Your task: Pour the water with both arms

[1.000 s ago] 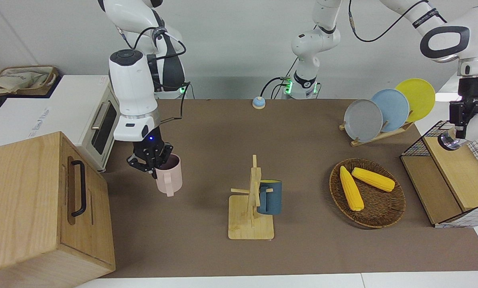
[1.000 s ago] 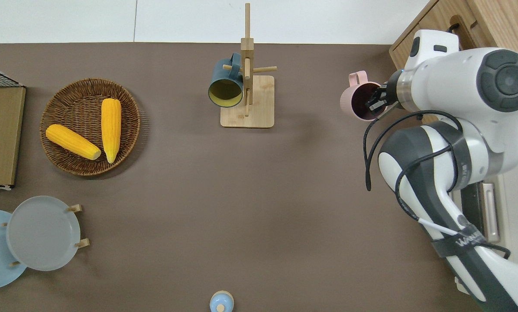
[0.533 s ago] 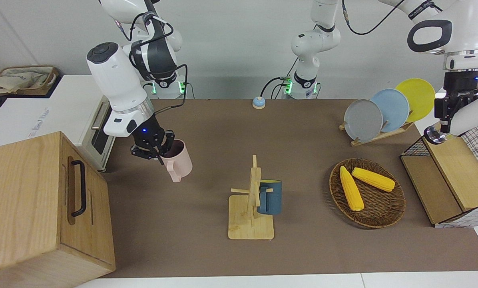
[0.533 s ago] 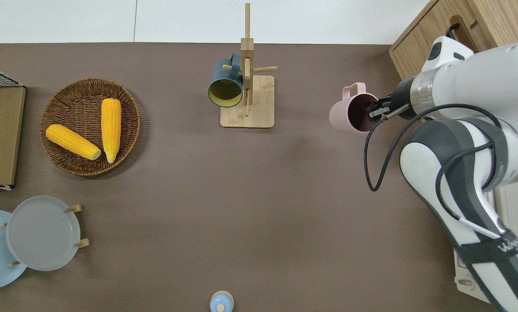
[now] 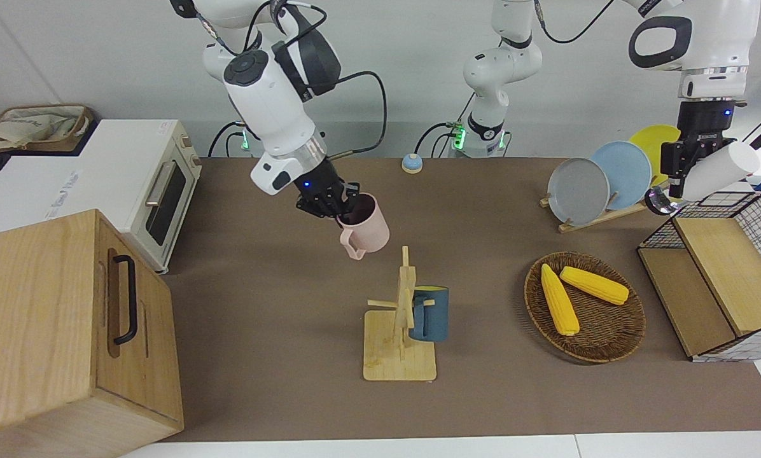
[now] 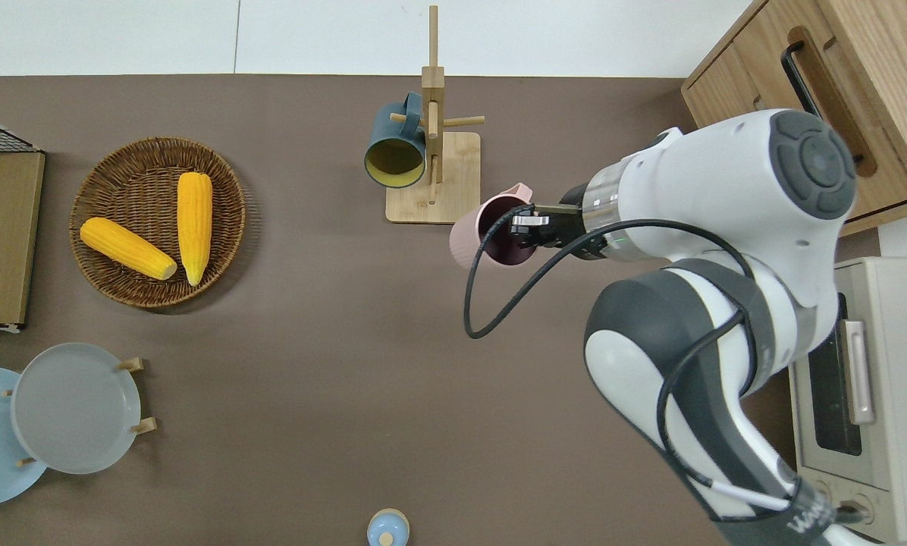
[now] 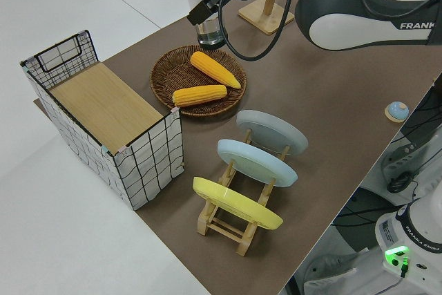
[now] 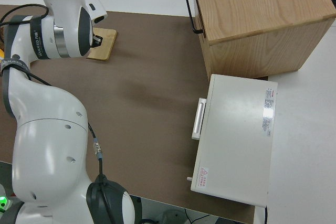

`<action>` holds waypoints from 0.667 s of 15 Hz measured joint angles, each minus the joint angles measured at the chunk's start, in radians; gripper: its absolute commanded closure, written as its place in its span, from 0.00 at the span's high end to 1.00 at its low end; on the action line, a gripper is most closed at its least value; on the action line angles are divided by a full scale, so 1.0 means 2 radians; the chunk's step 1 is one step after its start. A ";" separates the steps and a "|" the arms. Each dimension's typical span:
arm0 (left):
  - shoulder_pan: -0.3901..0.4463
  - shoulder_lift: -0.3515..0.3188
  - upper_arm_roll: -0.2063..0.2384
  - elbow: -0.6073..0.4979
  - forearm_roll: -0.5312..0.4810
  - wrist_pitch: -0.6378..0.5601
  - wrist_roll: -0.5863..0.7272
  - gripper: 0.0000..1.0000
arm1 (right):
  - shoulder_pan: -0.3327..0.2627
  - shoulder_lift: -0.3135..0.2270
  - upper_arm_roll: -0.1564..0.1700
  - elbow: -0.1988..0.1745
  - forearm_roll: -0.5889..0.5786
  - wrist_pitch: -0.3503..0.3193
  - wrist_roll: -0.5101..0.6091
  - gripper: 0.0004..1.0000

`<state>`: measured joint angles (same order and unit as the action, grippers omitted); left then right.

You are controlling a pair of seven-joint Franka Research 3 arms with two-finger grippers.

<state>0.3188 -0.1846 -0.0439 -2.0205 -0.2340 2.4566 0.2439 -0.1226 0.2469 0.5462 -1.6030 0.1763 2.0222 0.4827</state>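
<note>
Carrying: we are holding a pink mug [image 5: 363, 228] up in the air with the right gripper [image 5: 329, 205], its fingers closed on the mug's rim, one inside and one outside, the mug tilted with its handle hanging down.
Right gripper's place: we are hanging over the bare mat just beside the wooden mug rack [image 6: 432, 175], on the side nearer the robots.
Left gripper [image 5: 672, 182]: we are gripping a clear glass [image 7: 210, 33] with a white cylinder [image 5: 718, 169] showing beside it; we judge the fingers clamped on it. We are holding it over the wire basket [image 5: 747, 270] end of the table.
Key relation: we are keeping the two vessels well apart; the glass lies from the mug toward the left arm's end of the table, so we judge both arms must close in over the middle before any pouring.
Mug's axis: we are tipping its mouth up and back toward the right arm.
In the way: the rack with its blue mug [image 5: 429, 313] is standing just beside the pink mug; the woven tray [image 5: 616, 346] of two corn cobs [image 5: 593, 284] is lying between the two grippers.
Also about: plate rack [image 5: 603, 216], wooden cabinet [image 5: 56, 331], toaster oven [image 5: 158, 191], small bell [image 5: 411, 163].
</note>
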 measured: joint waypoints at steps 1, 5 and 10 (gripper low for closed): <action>0.000 -0.008 -0.003 -0.009 0.002 0.000 -0.004 0.00 | 0.000 0.000 0.013 -0.001 0.000 -0.005 0.040 0.00; 0.001 -0.046 -0.011 -0.046 0.005 0.000 -0.008 0.00 | 0.001 0.000 0.053 -0.005 0.000 -0.013 0.156 0.00; 0.001 -0.099 -0.022 -0.099 0.005 0.000 -0.012 0.00 | 0.036 0.013 0.072 -0.012 -0.004 -0.009 0.248 0.00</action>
<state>0.3205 -0.3825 -0.0881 -2.2190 -0.2234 2.4564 0.2201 -0.0504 0.2721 0.6899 -1.6274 0.1690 2.0047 0.9797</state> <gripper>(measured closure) 0.352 0.947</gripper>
